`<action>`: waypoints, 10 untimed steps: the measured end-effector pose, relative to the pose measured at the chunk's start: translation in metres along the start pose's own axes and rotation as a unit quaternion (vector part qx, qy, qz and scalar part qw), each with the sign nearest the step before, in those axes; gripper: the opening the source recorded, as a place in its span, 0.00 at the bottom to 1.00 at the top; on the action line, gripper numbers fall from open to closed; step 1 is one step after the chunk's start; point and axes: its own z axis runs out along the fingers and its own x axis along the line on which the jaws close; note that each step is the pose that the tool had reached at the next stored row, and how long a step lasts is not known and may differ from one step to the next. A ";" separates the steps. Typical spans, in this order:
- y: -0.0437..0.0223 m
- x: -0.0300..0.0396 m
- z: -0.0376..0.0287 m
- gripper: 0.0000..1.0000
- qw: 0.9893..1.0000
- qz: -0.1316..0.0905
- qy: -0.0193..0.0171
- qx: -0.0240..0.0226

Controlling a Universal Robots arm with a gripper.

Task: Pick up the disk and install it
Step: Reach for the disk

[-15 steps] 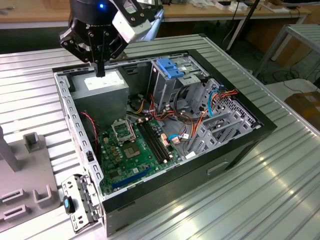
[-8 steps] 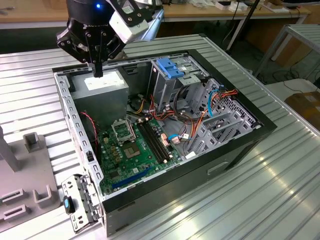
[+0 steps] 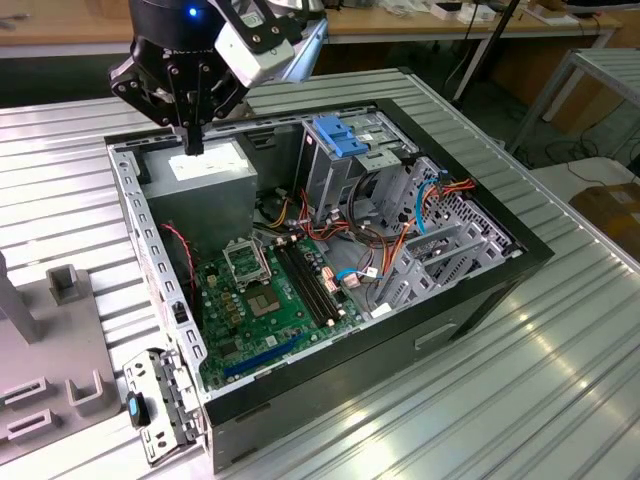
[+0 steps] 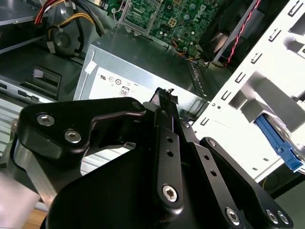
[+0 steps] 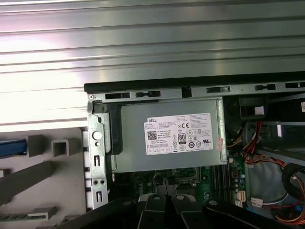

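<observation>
Starting at the exterior view's left: grey fixture outside the rear panel, with the disk on it (a blue rail edge, seen in the first wrist view). Then the gripper, fingers pressed together, poised over the power supply, well apart from the disk. Further right, motherboard, then blue latch plate.

— Desk: What sits where?
— Photographer: A computer case lies open on the surface. Inside, the power supply sits behind the motherboard, with the drive cage toward the exterior view's right. The end effector hangs over the power supply.
</observation>
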 end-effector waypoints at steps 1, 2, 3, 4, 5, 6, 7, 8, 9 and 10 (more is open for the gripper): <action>0.0000 0.0003 0.0000 0.11 1.000 0.000 0.000 0.000; -0.0001 0.0010 0.0000 0.11 1.000 0.000 0.000 0.000; -0.0001 0.0013 0.0000 0.11 1.000 0.000 0.000 0.000; -0.0001 0.0018 0.0000 0.11 1.000 0.000 0.000 0.000; -0.0002 0.0024 -0.0001 0.11 1.000 0.000 0.000 0.000; -0.0003 0.0030 -0.0001 0.11 1.000 0.000 0.000 0.000; -0.0003 0.0037 -0.0001 0.11 1.000 0.000 0.000 0.000; -0.0003 0.0045 -0.0002 0.11 1.000 0.000 0.000 0.000; -0.0005 0.0059 -0.0002 0.11 1.000 0.000 0.000 0.000; -0.0006 0.0080 -0.0002 0.11 1.000 0.000 0.000 0.000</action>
